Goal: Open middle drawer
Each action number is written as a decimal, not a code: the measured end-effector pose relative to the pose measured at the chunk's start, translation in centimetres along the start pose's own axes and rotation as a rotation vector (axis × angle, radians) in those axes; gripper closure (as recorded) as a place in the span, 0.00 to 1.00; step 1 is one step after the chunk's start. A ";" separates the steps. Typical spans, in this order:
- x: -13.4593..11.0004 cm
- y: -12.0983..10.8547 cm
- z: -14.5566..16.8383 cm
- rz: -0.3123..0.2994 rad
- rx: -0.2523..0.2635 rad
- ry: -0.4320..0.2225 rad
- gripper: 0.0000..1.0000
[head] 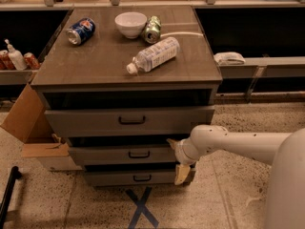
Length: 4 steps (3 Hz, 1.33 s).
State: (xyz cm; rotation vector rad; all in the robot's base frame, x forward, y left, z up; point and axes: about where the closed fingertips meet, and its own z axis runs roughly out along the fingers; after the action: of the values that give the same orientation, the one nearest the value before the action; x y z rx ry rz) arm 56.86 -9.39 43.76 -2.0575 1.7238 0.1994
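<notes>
Midway, middle drawer [105, 155] (grey-brown, flat-fronted), end effector [177, 158] at right edge.

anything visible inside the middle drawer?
Only a dark gap shows above the middle drawer front. Its contents are hidden under the top drawer. The gripper sits at the middle drawer's right end.
</notes>
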 end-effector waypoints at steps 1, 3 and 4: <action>-0.4 -1.2 1.6 0.006 0.017 -0.025 0.00; -1.2 -1.1 3.7 0.012 -0.012 -0.058 0.43; -1.1 0.4 3.5 0.019 -0.028 -0.061 0.66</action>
State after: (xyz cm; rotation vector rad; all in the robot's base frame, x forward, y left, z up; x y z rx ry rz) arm 56.84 -6.98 41.01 -2.0342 1.7143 0.2908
